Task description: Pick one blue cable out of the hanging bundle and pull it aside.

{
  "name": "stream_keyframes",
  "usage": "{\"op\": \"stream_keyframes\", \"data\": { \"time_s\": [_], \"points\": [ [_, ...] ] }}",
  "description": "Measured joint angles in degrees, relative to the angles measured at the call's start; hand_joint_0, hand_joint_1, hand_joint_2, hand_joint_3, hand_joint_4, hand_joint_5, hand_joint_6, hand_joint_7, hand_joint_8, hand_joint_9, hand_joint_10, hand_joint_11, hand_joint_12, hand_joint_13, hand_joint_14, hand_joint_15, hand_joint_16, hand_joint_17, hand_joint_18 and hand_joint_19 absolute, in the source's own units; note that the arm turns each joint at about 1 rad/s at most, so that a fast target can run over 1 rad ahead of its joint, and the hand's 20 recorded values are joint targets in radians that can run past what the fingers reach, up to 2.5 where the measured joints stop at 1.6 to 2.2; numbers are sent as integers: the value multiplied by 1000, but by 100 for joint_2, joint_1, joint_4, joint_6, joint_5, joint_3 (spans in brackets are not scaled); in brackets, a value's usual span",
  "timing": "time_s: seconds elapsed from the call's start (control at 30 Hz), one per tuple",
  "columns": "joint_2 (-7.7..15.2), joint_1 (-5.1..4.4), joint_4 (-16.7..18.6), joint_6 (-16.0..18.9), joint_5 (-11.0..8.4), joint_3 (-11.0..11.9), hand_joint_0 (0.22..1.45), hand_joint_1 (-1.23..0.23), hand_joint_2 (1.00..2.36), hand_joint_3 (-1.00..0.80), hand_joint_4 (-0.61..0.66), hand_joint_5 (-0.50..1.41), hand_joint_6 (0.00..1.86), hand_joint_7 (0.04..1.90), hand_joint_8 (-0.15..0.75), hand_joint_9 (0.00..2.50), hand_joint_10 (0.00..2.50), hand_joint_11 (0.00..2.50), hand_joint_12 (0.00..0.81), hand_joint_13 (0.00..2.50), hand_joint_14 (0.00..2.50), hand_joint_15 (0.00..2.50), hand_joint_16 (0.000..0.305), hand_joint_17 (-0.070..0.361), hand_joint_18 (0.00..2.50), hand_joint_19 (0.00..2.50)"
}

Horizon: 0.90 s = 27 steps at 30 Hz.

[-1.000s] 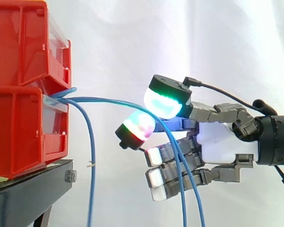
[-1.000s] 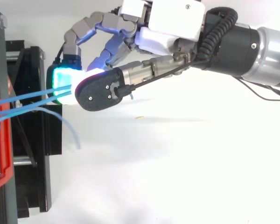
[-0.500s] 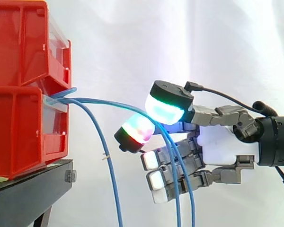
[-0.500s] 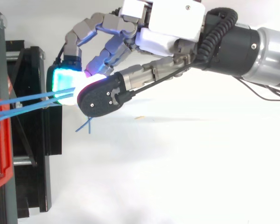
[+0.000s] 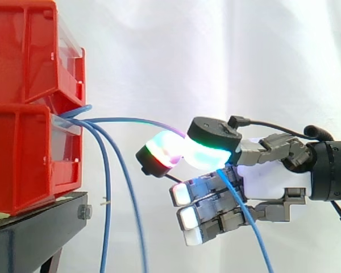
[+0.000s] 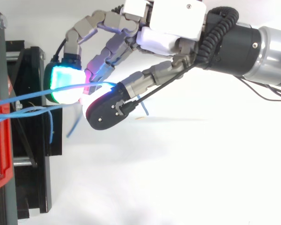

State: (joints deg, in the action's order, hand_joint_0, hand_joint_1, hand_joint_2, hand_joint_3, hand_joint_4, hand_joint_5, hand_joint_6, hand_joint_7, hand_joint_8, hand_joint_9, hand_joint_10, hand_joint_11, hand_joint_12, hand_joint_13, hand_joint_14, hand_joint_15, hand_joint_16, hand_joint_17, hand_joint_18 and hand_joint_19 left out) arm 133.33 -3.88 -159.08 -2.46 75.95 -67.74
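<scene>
One blue cable (image 5: pixel 131 120) pinched between curled fingers (image 5: pixel 207 156) of hand (image 5: pixel 267 173); shallow pinch, could slip free if pull against red bin (image 5: pixel 23 159) tightens.

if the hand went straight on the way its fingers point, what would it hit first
Probably the two loose blue cables hanging between the hand and the lower red bin, then that bin. Depth is unclear; they may hang slightly off its line.

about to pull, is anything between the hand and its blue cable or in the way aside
Nothing visible: the hand pinches one blue cable between its pads, and the other two cables hang apart near the red bins.
</scene>
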Motion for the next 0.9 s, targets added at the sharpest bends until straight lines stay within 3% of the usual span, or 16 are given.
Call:
{"op": "stream_keyframes", "data": {
  "time_s": [0.23,0.53,0.9],
  "points": [
    [0,6,-3,1,8,0,477,-621,1000,-500,-17,-122,862,754,271,1029,16,521,303,983,21,553,49,111,768,460],
    [0,8,-17,0,32,0,583,-634,1000,-500,-40,-115,871,849,253,1036,18,529,277,963,23,568,44,98,726,498],
    [0,6,-18,-6,31,0,591,-723,1017,-172,-111,-75,914,927,274,1119,20,550,295,1019,23,565,49,109,806,465]
  ]
}}
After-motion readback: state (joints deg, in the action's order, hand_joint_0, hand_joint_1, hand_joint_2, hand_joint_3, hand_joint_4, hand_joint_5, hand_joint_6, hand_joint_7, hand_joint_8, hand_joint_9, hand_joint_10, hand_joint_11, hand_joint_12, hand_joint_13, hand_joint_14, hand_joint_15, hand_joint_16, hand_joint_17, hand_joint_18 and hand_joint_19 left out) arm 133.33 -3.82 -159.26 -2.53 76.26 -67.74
